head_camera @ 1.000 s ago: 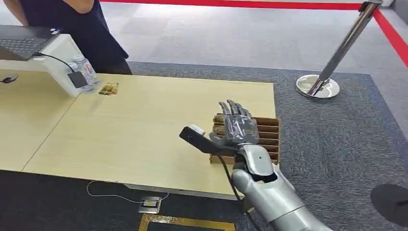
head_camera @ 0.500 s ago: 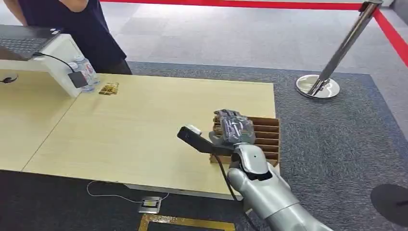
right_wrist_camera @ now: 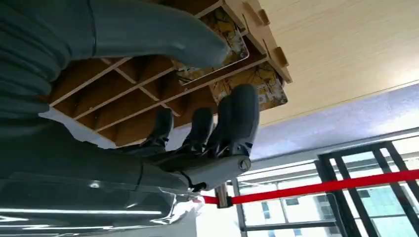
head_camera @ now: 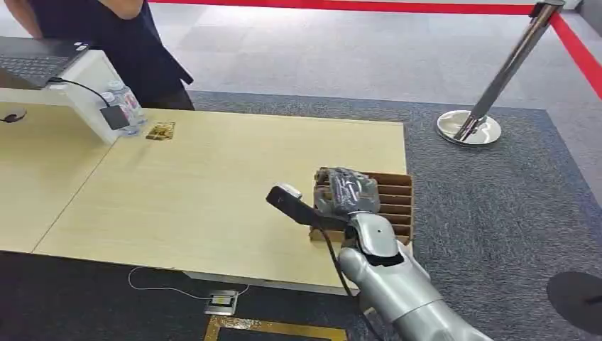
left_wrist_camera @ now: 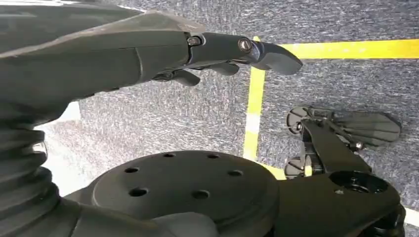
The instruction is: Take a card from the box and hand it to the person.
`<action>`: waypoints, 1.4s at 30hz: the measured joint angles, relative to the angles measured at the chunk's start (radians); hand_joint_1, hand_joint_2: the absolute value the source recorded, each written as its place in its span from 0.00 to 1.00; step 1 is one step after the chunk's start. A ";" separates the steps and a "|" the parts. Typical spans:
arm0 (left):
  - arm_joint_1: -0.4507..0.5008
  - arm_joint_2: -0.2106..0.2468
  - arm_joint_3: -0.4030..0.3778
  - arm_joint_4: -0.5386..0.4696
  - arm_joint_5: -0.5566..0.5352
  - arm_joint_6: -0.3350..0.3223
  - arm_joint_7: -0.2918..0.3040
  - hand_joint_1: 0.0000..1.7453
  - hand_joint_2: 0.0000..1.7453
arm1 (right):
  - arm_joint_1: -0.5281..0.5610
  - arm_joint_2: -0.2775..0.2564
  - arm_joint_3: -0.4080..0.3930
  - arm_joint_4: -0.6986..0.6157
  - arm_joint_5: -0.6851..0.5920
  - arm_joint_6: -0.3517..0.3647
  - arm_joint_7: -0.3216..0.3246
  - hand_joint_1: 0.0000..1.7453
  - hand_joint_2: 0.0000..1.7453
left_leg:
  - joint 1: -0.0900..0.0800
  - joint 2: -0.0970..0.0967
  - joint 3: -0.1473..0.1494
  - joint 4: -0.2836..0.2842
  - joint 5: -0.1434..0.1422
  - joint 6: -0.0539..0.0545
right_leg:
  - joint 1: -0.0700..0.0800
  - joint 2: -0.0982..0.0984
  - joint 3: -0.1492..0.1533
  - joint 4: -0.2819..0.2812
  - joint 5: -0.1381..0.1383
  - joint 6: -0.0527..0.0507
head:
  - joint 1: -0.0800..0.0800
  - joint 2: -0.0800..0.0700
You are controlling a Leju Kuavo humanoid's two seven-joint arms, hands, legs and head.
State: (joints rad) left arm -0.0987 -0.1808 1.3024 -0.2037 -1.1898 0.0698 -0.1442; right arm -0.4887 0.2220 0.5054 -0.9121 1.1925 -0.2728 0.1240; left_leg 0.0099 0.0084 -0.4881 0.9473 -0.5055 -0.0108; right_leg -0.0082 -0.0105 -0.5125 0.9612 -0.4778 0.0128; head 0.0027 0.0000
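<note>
A: Where's the card (right_wrist_camera: 213,48)?
B: In the slotted box (head_camera: 395,201) at the bench (head_camera: 213,185) corner, under the right hand (head_camera: 346,190).
A: Its fingers (right_wrist_camera: 236,116)?
B: Curled into the box; whether they hold the card, I cannot tell.

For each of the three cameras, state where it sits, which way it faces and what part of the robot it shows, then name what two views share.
Head view: high on the body, looking forward and down at the table, the slotted box and a person; the right hand is over the box.
Left wrist view: behind the left hand, facing carpet with yellow lines.
Right wrist view: behind the right hand, facing the box and a card by the thumb.
Shared: head and right wrist views both show the right hand and box.
</note>
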 joint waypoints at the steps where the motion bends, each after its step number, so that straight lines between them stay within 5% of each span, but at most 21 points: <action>1: 0.000 0.000 0.000 0.000 0.000 -0.001 0.000 0.00 1.00 | 0.000 0.000 -0.002 0.000 0.000 0.000 0.000 0.55 1.00 | 0.000 0.000 0.000 0.000 0.000 0.000 | 0.000 0.000 0.000 0.000 0.000 0.000 | 0.000 0.000; 42: 0.000 0.002 -0.018 0.000 -0.006 -0.001 0.009 0.00 1.00 | -0.030 0.006 -0.031 0.087 0.017 -0.002 0.016 0.51 1.00 | 0.000 0.000 0.000 0.000 0.000 0.000 | 0.000 0.000 0.000 0.000 0.000 0.000 | 0.000 0.000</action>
State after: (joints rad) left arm -0.0985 -0.1793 1.2844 -0.2037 -1.1959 0.0690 -0.1350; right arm -0.5184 0.2285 0.4749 -0.8252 1.2093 -0.2747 0.1400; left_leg 0.0099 0.0084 -0.4883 0.9473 -0.5055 -0.0108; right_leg -0.0082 -0.0105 -0.5125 0.9613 -0.4778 0.0128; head 0.0027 0.0000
